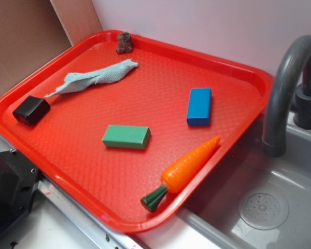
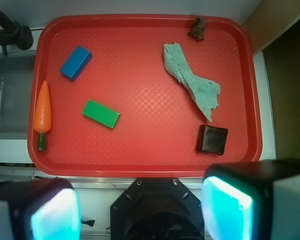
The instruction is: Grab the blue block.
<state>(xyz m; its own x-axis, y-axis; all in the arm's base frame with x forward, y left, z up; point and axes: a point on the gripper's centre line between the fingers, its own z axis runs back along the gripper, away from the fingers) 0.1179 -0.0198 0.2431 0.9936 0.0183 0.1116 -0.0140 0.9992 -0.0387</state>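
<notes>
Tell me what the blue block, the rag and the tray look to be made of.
Blue block: probably painted wood or hard plastic; smooth, matte, sharp-edged faces. Rag: woven cloth, pale teal, limp with frayed edges and visible weave. Tray: moulded red plastic, judging by its pebbled surface and rounded raised rim.

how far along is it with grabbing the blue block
Nothing is done yet. The blue block lies untouched on the tray, near the carrot. The gripper is open and empty, high above the tray's near edge. Still left: move over, descend, close.
</notes>
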